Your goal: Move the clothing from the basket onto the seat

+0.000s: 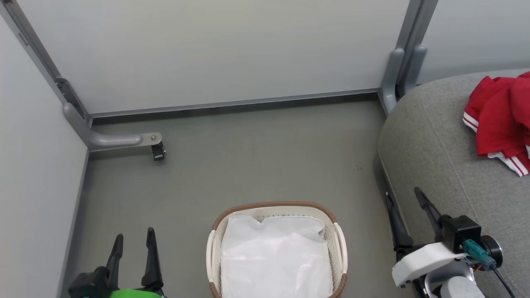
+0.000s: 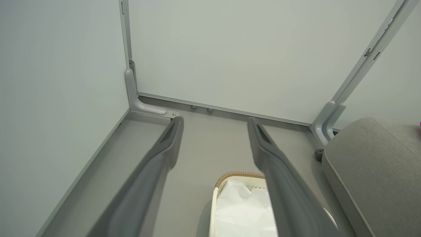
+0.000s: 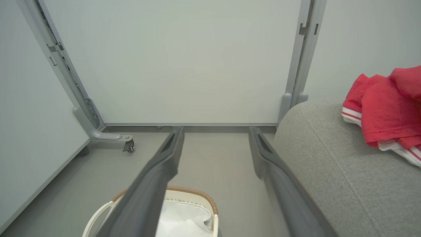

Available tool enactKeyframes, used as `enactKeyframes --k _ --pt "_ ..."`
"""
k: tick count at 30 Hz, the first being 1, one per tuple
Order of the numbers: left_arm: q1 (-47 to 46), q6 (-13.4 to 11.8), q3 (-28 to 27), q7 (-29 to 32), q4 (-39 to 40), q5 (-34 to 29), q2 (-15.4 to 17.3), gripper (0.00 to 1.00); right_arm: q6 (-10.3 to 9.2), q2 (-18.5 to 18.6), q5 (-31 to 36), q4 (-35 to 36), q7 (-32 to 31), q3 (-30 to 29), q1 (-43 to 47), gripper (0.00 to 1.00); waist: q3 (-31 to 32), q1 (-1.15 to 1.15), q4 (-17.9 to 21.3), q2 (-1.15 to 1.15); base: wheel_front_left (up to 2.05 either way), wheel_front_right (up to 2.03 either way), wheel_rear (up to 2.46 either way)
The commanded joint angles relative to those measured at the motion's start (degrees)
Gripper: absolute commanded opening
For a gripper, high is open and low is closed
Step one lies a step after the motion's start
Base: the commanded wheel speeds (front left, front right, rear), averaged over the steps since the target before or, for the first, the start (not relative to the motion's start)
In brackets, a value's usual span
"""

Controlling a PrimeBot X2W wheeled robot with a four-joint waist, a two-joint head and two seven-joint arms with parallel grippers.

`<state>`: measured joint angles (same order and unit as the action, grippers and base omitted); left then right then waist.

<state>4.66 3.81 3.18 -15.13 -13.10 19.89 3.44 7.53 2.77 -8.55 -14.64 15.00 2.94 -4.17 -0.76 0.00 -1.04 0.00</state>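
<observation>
The clothing (image 1: 501,120), red with white striped trim, lies bunched on the grey seat (image 1: 439,145) at the right; it also shows on the seat (image 3: 329,158) as clothing (image 3: 384,112) in the right wrist view. The white basket (image 1: 337,238) with its brown rim stands on the floor at bottom centre, holding a white liner sheet (image 1: 275,256). My left gripper (image 1: 133,240) is open at the lower left, left of the basket, nothing between its fingers. My right gripper (image 1: 403,196) is open by the seat's front edge, right of the basket, empty.
Pale partition panels close off the back and left. A grey panel foot with a caster (image 1: 158,151) juts onto the floor at the left; another post (image 1: 397,74) stands at the seat's far corner. Grey floor (image 1: 256,157) lies open beyond the basket.
</observation>
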Motion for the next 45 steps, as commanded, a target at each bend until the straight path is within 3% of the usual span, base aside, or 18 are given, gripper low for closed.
enactKeyframes --k 1,13,14,20,45 --pt "0.0 0.4 -0.4 0.0 -0.2 -0.8 0.0 1.00 -0.08 0.2 -0.4 -0.1 0.3 0.1 0.5 1.00 0.1 0.00 0.0 0.00 0.00 0.00 0.00" --pt "-0.2 0.9 -1.1 0.0 -0.9 -1.2 -0.4 1.00 -0.08 0.2 -1.1 -0.5 0.3 0.7 0.6 1.00 0.6 0.00 0.0 0.00 0.00 0.00 0.00" --pt "0.0 0.7 -1.1 0.0 -0.8 -0.9 -0.5 0.00 0.00 0.0 -0.8 -0.3 0.0 0.7 0.0 0.00 0.6 0.00 0.0 0.00 0.00 0.00 0.00" --pt "0.0 0.8 -1.2 0.2 -3.2 -0.2 -0.7 0.00 0.00 -0.3 -1.5 -2.5 -0.3 0.8 1.1 0.00 0.6 0.00 0.0 0.00 0.00 0.00 0.00" --pt "-3.6 1.7 -3.9 6.9 -2.4 22.3 -0.7 0.00 -0.02 0.1 -27.3 -1.4 -6.6 -2.1 0.0 0.00 0.6 0.00 0.2 0.00 0.00 0.00 0.00"
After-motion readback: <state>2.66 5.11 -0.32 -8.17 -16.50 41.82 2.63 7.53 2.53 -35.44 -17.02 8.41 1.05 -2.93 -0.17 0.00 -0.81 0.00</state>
